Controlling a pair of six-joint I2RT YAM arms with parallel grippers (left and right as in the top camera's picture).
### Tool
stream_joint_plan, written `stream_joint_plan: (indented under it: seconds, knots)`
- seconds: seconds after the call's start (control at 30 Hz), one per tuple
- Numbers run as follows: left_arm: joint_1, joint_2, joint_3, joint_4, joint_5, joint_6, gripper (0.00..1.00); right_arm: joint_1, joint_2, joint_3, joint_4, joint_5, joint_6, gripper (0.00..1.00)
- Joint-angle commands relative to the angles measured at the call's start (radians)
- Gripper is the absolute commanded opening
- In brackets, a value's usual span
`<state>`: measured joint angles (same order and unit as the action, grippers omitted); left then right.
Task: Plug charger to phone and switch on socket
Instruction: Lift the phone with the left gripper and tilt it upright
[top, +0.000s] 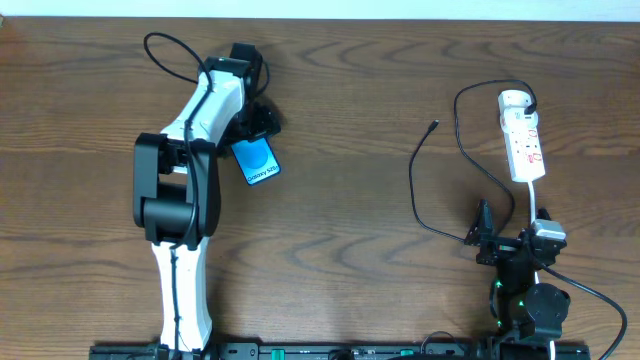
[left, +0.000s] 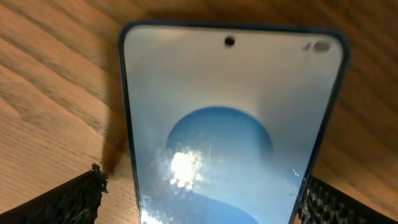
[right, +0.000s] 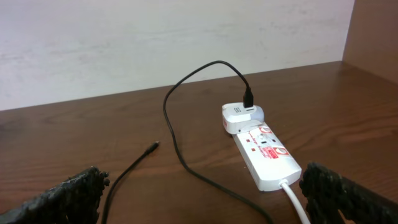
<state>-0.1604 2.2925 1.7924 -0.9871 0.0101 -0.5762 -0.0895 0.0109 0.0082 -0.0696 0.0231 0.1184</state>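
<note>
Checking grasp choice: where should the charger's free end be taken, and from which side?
Just behind the plug tip, from above, the right pincer straddling the thin charger: that end lies flat on the table, clear of the socket, bare wood on both sides.

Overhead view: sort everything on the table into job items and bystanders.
Job: phone; charger cable with its loose plug tip; white power strip.
Not the job: left arm's thick black cable loop; black rail at the front edge.
</note>
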Motion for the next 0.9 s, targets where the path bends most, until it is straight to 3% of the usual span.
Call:
stream_joint_plan:
  seconds: [0.0,0.27,0.87]
  knots:
    - [-0.012,0.013,-0.074,-0.014,0.042,0.006,0.98,-0.003,-0.005,-0.003,-0.002,0.004,0.004,0.99]
    - [-0.021,0.013,-0.176,0.049,0.069,0.002,0.99,-0.003,-0.005,-0.003,-0.002,0.004,0.004,0.99]
    - [0.025,0.013,-0.179,0.107,0.032,-0.032,0.97,-0.003,-0.005,-0.003,-0.002,0.004,0.004,0.99]
